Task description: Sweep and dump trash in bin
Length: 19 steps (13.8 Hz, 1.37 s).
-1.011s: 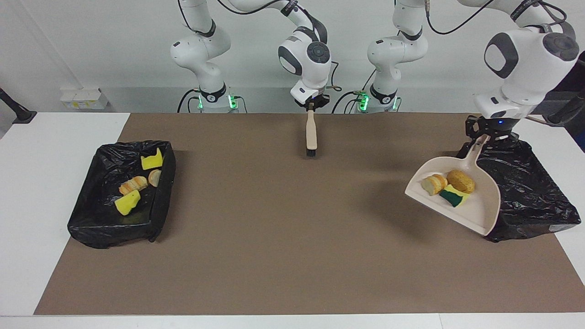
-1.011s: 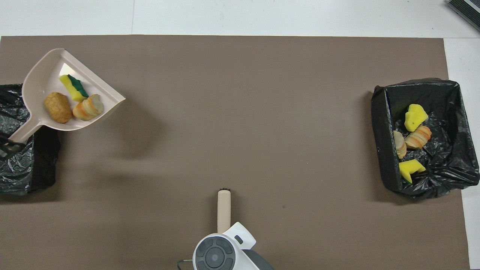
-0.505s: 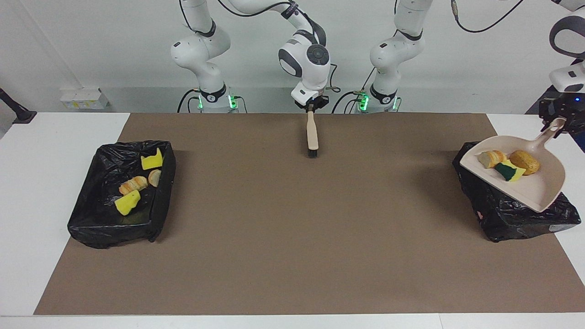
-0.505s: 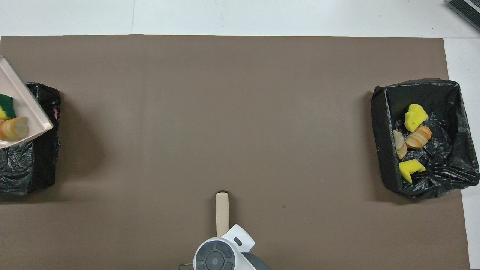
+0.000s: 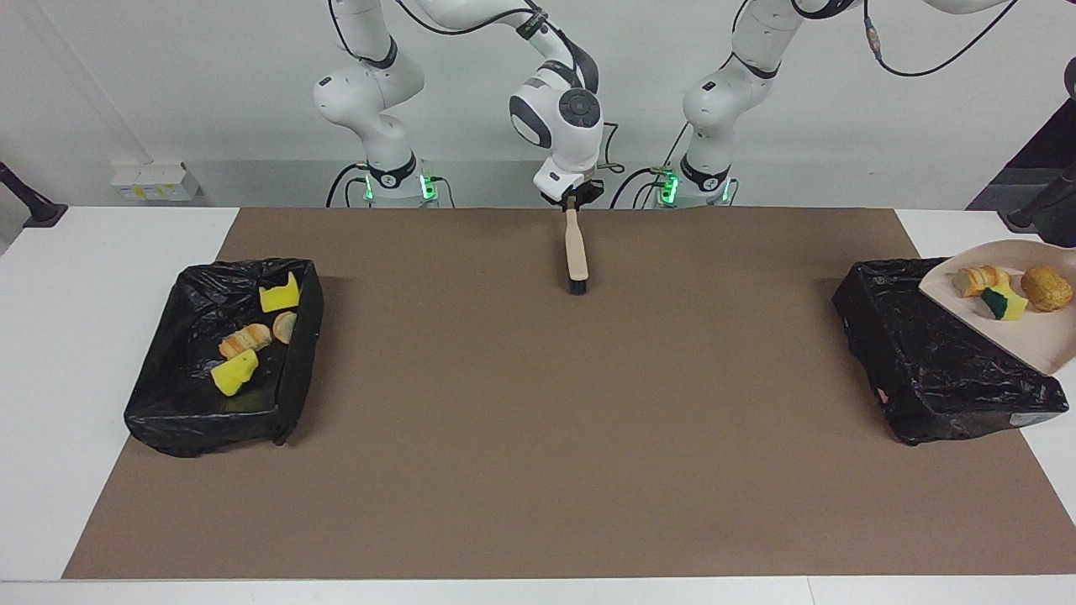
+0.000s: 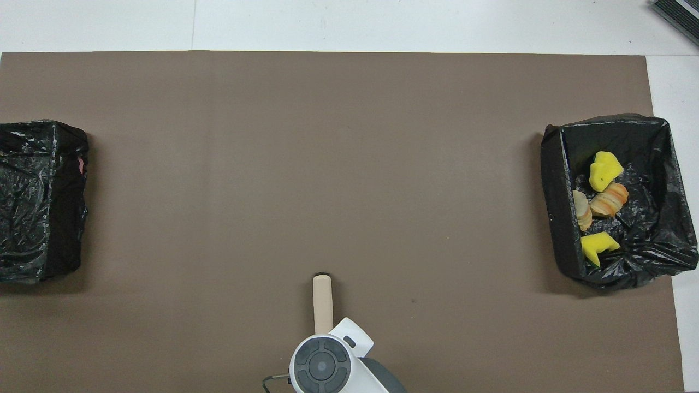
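1. brown mat (image 5: pixel 538 437) covers a white table, with a black-lined bin at each end.
2. four scraps (image 5: pixel 248 336) lie in the bin (image 5: pixel 290 395) at the right arm's end; three more (image 5: pixel 1004 290) ride in the dustpan (image 5: pixel 1025 340), which hangs over the other bin (image 5: pixel 916 370).
3. right gripper (image 5: pixel 572 198) pinches the brush (image 5: pixel 575 252) by its handle, bristles hanging just above the mat near the robots; this arm is lowering it slowly.
4. left gripper is out of view, fingers partly open, presumably on the dustpan's handle.
5. risk: the pan looks near level and partly past the bin's outer edge, so a tilt away from the mat could spill scraps onto the table.
6. hidden: the pan's handle and outer half are cut off, and the overhead view misses the pan entirely.
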Each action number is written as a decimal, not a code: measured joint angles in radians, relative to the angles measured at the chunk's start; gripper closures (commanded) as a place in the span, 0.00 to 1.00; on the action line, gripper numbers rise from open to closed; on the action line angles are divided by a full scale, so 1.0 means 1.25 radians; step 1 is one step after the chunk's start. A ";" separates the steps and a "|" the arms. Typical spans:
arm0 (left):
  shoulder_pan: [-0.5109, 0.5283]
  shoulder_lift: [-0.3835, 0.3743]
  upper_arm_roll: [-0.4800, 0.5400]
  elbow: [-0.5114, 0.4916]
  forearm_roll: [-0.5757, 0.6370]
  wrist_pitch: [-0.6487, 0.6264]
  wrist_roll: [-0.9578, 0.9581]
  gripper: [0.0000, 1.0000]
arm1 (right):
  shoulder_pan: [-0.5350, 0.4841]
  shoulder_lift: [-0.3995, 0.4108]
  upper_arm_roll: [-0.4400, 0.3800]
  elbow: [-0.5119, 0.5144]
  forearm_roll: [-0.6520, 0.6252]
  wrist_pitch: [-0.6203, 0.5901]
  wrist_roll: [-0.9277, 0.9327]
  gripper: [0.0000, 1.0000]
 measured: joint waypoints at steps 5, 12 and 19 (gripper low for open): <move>-0.038 0.015 -0.018 -0.001 0.155 0.048 0.014 1.00 | -0.067 0.025 -0.001 0.055 0.001 0.003 0.000 0.11; -0.106 0.026 -0.021 -0.002 0.249 0.100 0.014 1.00 | -0.248 -0.048 -0.010 0.145 -0.004 -0.035 -0.008 0.00; -0.106 0.027 -0.019 0.001 0.312 0.135 0.014 1.00 | -0.495 -0.154 -0.026 0.309 -0.076 -0.312 -0.188 0.00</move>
